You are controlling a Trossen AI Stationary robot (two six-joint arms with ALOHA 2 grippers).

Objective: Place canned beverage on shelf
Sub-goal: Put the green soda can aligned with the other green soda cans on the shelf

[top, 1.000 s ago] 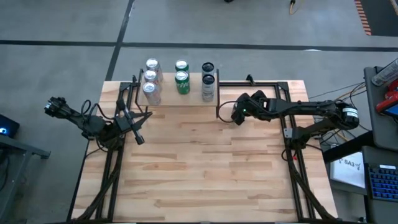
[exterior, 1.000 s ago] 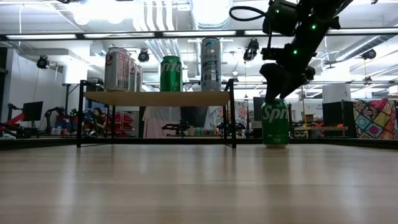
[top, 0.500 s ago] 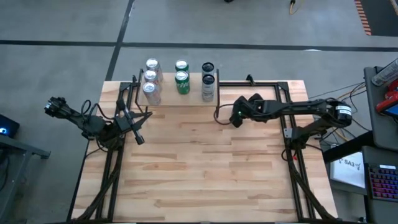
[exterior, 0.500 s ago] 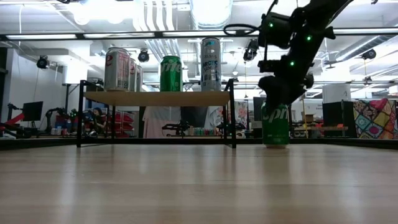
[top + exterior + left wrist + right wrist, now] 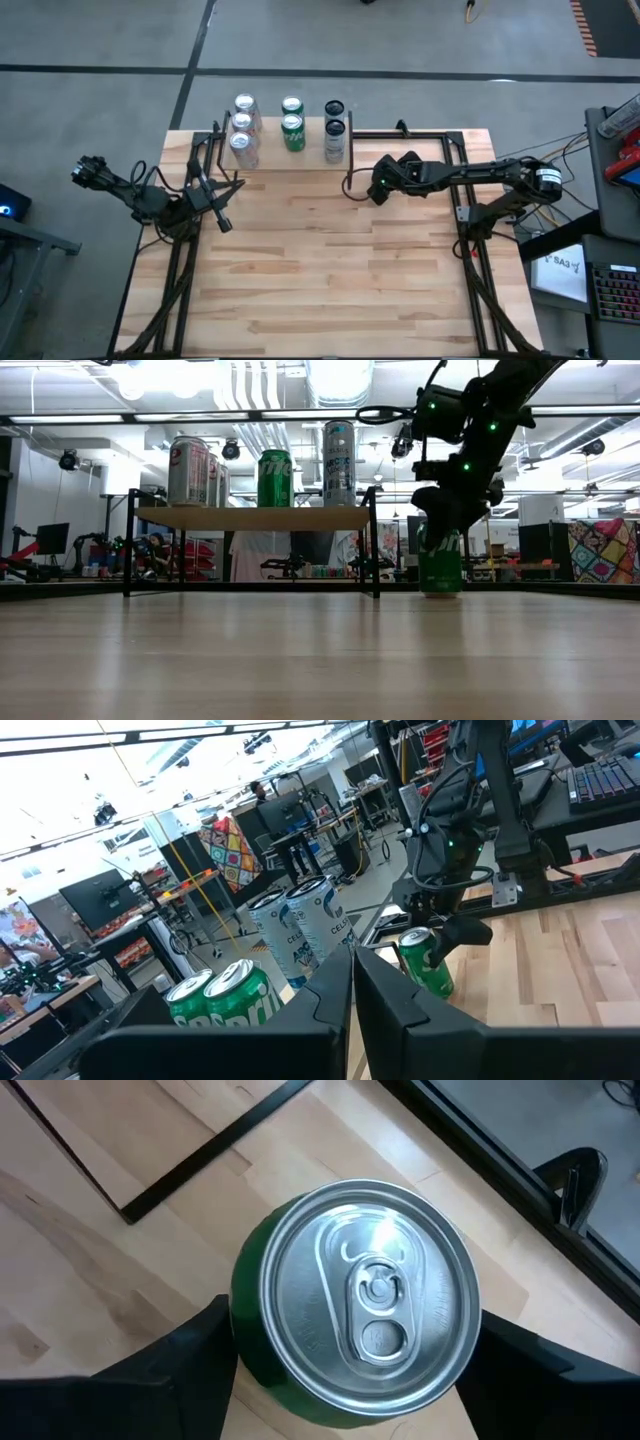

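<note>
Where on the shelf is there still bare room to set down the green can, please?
The shelf is crowded at its left end, middle and right end: silver cans, green cans, tall cans. A bare strip remains in front of the green cans, between the silver cans and the tall cans.

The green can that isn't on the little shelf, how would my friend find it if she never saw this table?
Start at the shelf at the table's far edge, crowded with cans. Just off its right end, a green can stands alone on the tabletop. It is the only can down on the table, and the right gripper sits over it, one finger on each side.
</note>
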